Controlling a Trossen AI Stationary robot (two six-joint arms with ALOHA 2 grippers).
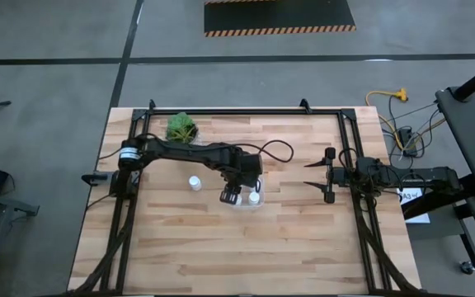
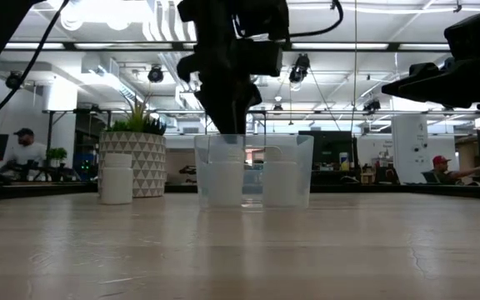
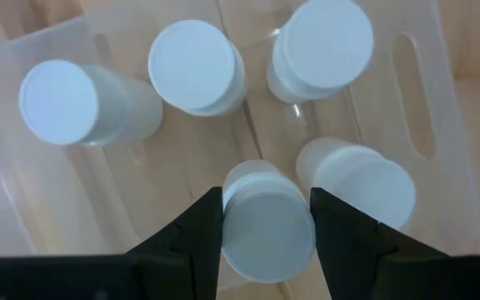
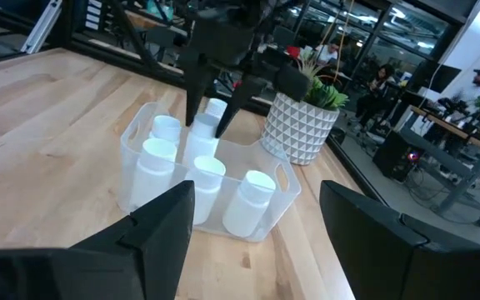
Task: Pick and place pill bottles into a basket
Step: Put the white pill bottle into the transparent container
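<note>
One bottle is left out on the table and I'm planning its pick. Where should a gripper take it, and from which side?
Grip the lone pill bottle around its round body just under the cap, coming straight down from above. It stands upright and apart from the basket and plant, so probably either pair of opposite sides works.

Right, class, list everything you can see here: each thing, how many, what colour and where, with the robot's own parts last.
Bottles: five, white, in the basket; one is gripped by the left hand.
Bottle: one, white, upright on the table between the plant and the basket.
Basket: one, clear, mid-table.
Plant: one, green in a white patterned pot, at the table's far edge.
Table: one, light wood.
People: at least two, in the room behind.
Left hand: one, dark, over the basket, closed on a bottle.
Right hand: one, dark, open and empty, right of the basket.
</note>
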